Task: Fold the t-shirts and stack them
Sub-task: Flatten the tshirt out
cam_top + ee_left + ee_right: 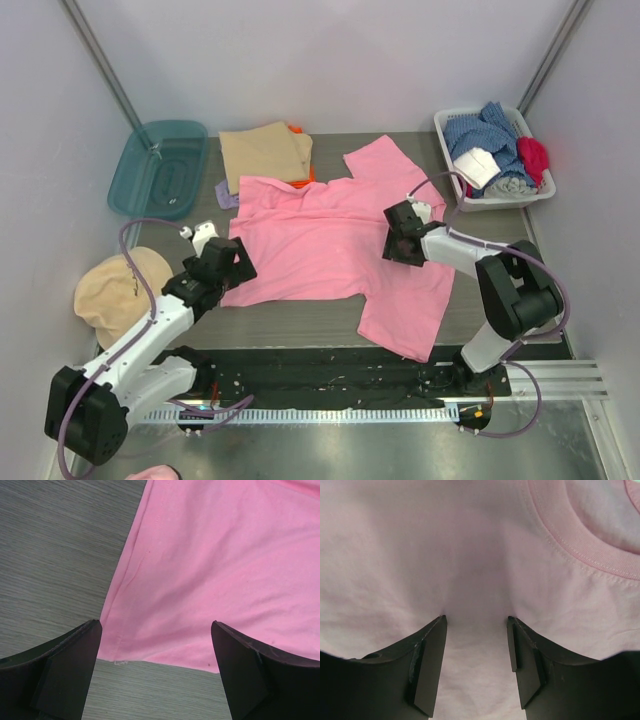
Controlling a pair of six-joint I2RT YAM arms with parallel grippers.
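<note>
where it lies across the middle of the worktop (290, 322), the pink t-shirt (330, 235) is spread flat and unfolded, hem toward the left edge, collar (580, 545) toward the right.
left gripper (155, 630): over the shirt's near-left hem corner; fingers (65, 670) spread wide, nothing between them but air.
right gripper (476, 620): on the shirt beside the collar; fingers (427, 665) about half apart, tips pressed onto the cloth, which puckers between them; no fold seen pinched.
far edge, left of middle: tan t-shirt (265, 152), folded, on top of an orange t-shirt (296, 129); lilac t-shirt (227, 196) showing at the pile's near-left side, touching the pink one.
far left corner: teal bin (160, 165).
far right corner: white basket (500, 201) of mixed cloths.
left edge, near end: round tan cap (115, 290).
</note>
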